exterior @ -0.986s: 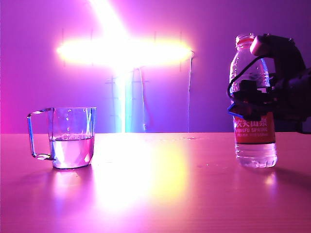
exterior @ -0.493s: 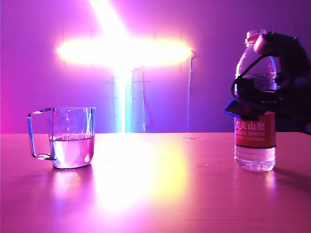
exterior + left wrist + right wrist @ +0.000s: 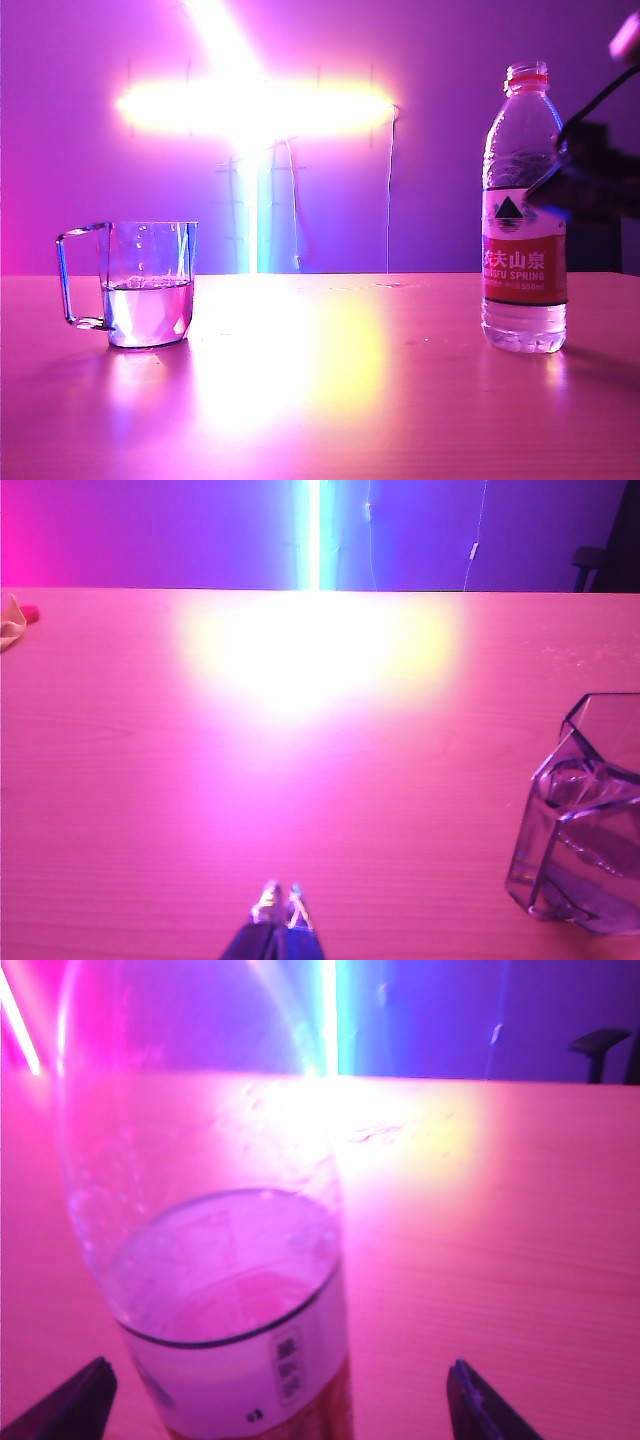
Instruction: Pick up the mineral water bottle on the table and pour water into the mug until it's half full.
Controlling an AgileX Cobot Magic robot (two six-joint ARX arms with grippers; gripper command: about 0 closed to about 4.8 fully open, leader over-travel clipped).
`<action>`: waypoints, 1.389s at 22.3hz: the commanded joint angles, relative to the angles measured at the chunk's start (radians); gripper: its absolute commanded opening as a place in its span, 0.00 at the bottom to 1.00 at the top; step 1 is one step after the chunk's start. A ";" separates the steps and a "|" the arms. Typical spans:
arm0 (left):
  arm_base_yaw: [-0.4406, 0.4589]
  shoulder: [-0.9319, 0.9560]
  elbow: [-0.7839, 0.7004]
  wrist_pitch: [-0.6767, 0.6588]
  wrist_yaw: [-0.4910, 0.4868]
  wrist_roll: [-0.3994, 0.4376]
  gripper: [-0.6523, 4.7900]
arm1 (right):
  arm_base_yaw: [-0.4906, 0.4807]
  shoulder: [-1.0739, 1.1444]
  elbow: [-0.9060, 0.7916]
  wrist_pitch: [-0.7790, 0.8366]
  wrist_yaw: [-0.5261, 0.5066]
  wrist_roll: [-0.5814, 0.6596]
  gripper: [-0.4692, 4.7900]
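Left gripper [image 3: 279, 897] low over bare table [image 3: 200, 730], tips pressed together, mug [image 3: 580, 820] just off to its side. Bottle [image 3: 524, 210] upright at table's right, uncapped, not held. Right gripper [image 3: 275, 1400] to the right of it, jaws spread wide. Mug about half full, far left.

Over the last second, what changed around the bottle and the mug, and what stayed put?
The right gripper let go of the mineral water bottle and pulled back toward the right edge of the exterior view; its fingers now stand wide open on either side of the bottle, clear of it. The bottle, a second ago slightly off upright, stands straight on the table. The mug, about half full, and the shut left gripper did not move.
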 commanded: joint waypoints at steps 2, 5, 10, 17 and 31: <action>0.000 0.002 0.004 0.010 0.002 -0.003 0.12 | 0.009 -0.126 -0.039 0.016 0.005 0.088 1.00; -0.002 0.002 0.004 0.010 0.002 -0.003 0.12 | 0.010 -0.263 -0.040 -0.117 -0.002 0.095 0.57; -0.002 0.002 0.004 0.010 0.002 -0.003 0.12 | 0.010 -0.341 -0.039 -0.179 -0.002 0.095 0.26; -0.002 0.002 0.004 0.010 0.002 -0.003 0.12 | 0.010 -0.348 -0.039 -0.196 -0.002 0.095 0.26; -0.002 0.002 0.004 0.010 0.001 -0.003 0.12 | -0.014 -0.446 -0.039 -0.309 0.102 -0.027 0.06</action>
